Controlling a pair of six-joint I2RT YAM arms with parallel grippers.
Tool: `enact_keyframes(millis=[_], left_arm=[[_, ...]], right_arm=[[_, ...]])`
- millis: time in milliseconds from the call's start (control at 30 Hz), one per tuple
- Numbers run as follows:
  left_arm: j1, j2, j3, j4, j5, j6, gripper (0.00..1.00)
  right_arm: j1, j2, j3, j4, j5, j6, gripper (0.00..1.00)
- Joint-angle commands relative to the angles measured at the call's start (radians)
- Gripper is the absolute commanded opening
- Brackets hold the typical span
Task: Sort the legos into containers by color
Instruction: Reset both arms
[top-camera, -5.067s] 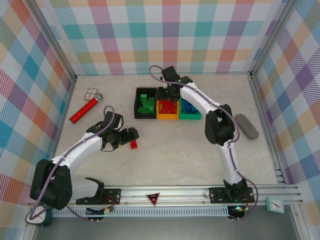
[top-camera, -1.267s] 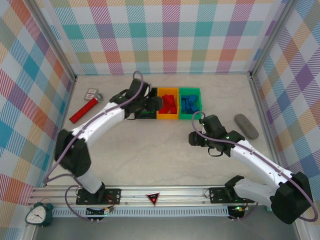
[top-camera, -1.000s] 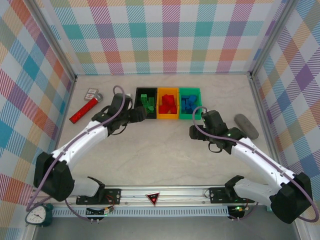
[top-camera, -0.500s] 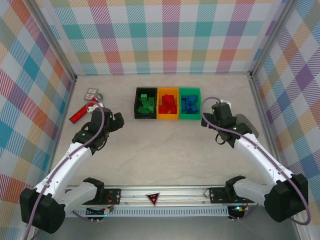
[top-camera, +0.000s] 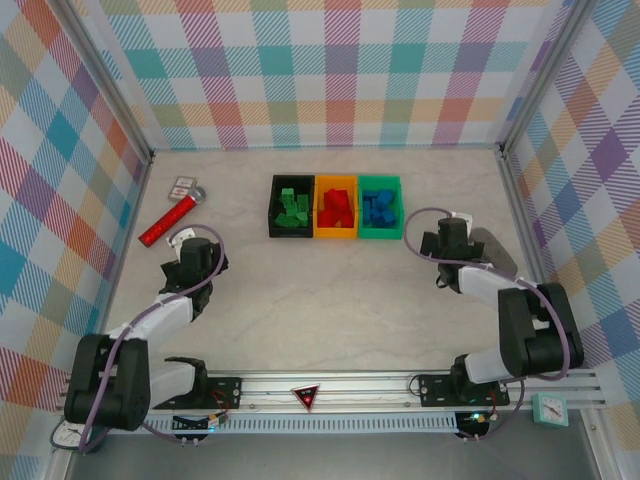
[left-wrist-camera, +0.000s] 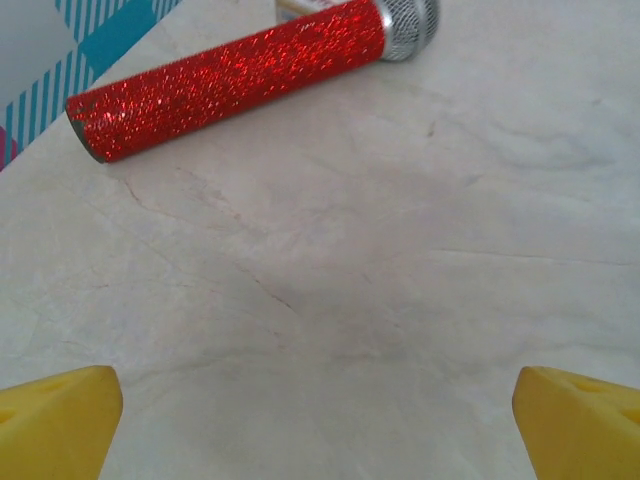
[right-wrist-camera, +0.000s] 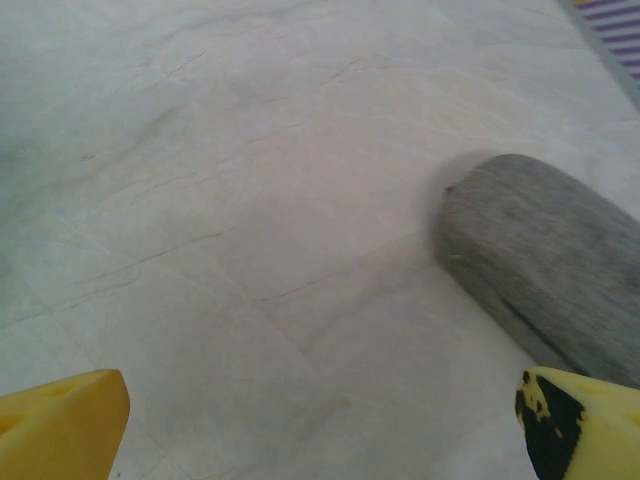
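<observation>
Top external view: sorting looks finished, with no loose bricks seen on the table (top-camera: 320, 300). Three bins stand in a row at the far centre. The black container (top-camera: 291, 234) holds green legos (top-camera: 292, 208), the orange container (top-camera: 336, 236) red legos (top-camera: 337, 207), the green container (top-camera: 380, 236) blue legos (top-camera: 378, 207). The left end effector (top-camera: 190, 250) and right end effector (top-camera: 450, 232) gape wide, empty, well apart from the bins.

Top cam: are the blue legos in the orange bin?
No, the blue legos sit in the green bin at the right end of the row, while the orange bin holds the red legos.
</observation>
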Motion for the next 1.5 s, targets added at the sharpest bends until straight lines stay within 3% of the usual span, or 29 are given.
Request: enact_keyframes(millis=[0, 100, 300, 433, 533, 600, 700, 1467], left_arm=[[0.050, 0.066, -0.062, 0.373, 0.087, 0.047, 1.00], [0.066, 0.118, -0.069, 0.481, 0.149, 0.077, 1.00], [0.072, 0.251, -0.072, 0.652, 0.213, 0.110, 1.00], [0.071, 0.270, -0.075, 0.674, 0.299, 0.139, 1.00], [0.071, 0.392, -0.079, 0.819, 0.361, 0.169, 1.00], [0.068, 0.350, -0.023, 0.646, 0.425, 0.198, 1.00], [0.037, 0.368, 0.028, 0.575, 0.437, 0.242, 1.00], [0.037, 0.372, 0.025, 0.590, 0.435, 0.241, 1.00]], right_arm=[[-0.004, 0.010, -0.035, 0.301, -0.058, -0.136, 0.99], [-0.033, 0.048, -0.078, 0.447, -0.154, -0.152, 0.99], [-0.056, 0.047, -0.092, 0.463, -0.237, -0.157, 0.99], [-0.092, 0.048, -0.129, 0.525, -0.382, -0.167, 0.99], [-0.119, 0.091, -0.154, 0.613, -0.487, -0.176, 0.99], [-0.130, 0.091, -0.139, 0.579, -0.495, -0.166, 0.99], [-0.136, 0.087, -0.135, 0.559, -0.501, -0.164, 0.99], [-0.137, 0.088, -0.133, 0.561, -0.504, -0.164, 0.99]])
